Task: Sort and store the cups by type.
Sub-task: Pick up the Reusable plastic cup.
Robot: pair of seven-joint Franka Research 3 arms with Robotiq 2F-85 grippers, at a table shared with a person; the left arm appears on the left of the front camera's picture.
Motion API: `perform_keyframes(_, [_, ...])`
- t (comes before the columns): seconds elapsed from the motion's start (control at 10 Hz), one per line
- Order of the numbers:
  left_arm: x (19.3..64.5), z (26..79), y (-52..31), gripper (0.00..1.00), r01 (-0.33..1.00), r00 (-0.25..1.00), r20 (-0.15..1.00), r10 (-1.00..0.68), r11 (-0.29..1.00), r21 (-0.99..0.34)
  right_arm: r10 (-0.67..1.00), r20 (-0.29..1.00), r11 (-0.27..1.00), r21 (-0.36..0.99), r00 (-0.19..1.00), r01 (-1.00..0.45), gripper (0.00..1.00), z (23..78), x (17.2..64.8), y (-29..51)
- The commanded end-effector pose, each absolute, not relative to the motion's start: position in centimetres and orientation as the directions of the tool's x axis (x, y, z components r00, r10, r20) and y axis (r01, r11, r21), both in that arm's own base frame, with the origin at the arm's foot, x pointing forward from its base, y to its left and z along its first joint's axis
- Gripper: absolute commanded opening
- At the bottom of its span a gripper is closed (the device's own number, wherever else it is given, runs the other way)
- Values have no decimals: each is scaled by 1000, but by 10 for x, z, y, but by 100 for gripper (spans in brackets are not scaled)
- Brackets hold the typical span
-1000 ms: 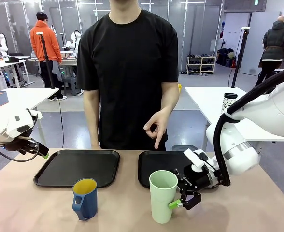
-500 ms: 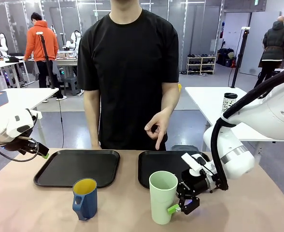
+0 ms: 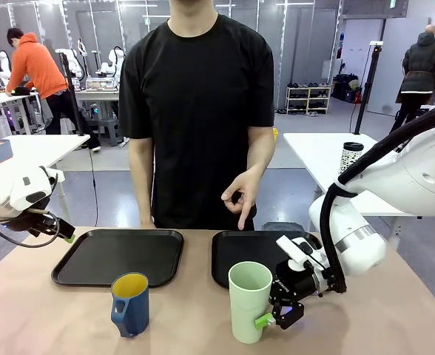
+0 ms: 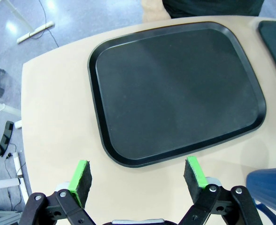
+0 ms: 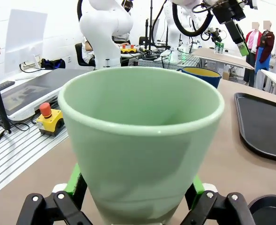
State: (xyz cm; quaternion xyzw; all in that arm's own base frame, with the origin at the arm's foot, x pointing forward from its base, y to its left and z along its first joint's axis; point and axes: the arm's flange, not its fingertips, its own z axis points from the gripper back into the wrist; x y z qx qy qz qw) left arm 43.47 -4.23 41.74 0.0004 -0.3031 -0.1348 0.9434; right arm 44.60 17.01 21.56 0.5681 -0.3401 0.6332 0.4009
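Note:
The pale mint-green tumbler [image 3: 248, 299] stands upright near the table's front, just in front of the right tray [image 3: 258, 248]. My right gripper [image 3: 268, 316] is open, with a finger on each side of the tumbler's lower part. In the right wrist view the tumbler [image 5: 140, 140] sits between the green pads [image 5: 75, 182] with a thin gap on each side. The dark blue mug [image 3: 131, 303] with a yellow inside stands to the left, in front of the left tray [image 3: 119, 255]. My left gripper [image 4: 138, 174] hovers open above that tray's [image 4: 175, 89] near edge, holding nothing.
A person in a black shirt stands at the far side, one hand [image 3: 240, 198] pointing a finger down at the right tray. The blue mug's rim [image 4: 269, 185] shows at the lower right of the left wrist view. Bare tabletop lies along the front edge.
My right gripper has moved down, so its open fingers now straddle the tumbler's base. The left arm, the mug and the person's pointing hand have stayed still.

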Motion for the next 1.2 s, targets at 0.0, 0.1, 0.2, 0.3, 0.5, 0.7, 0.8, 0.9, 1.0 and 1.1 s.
perform_keyframes(0.0, [435,418,-41,100,253,780,572,-253,964,82,76,995,-468,-25,-69,-883,100,199,439,168])
perform_keyframes(0.1, [435,418,-41,100,253,780,572,-253,964,82,76,995,-474,-22,-66,-880,100,198,438,168])
perform_keyframes(0.2, [435,418,-41,100,253,780,572,-253,964,82,75,995,-478,-21,-64,-878,100,198,438,168])
perform_keyframes(0.3, [435,418,-41,100,253,780,572,-253,964,82,73,995,-481,-25,-69,-876,97,198,438,169])
perform_keyframes(0.5, [435,418,-41,100,253,780,572,-253,964,82,81,993,-483,-34,-83,-875,83,195,437,169])
perform_keyframes(0.7, [435,418,-41,100,253,780,572,-253,964,82,88,993,-490,-26,-79,-871,66,193,437,170])
perform_keyframes(0.8, [435,418,-41,100,253,780,572,-253,964,82,93,992,-500,-31,-89,-866,62,194,435,170])
perform_keyframes(0.9, [435,418,-41,100,253,780,572,-253,964,82,96,991,-503,-28,-88,-864,62,195,434,171])
perform_keyframes(1.0, [435,418,-41,100,253,780,572,-253,964,82,99,991,-493,-28,-88,-869,62,198,433,172])
perform_keyframes(1.1, [435,418,-41,100,253,780,572,-253,964,82,84,993,-478,-32,-82,-878,62,207,431,172])
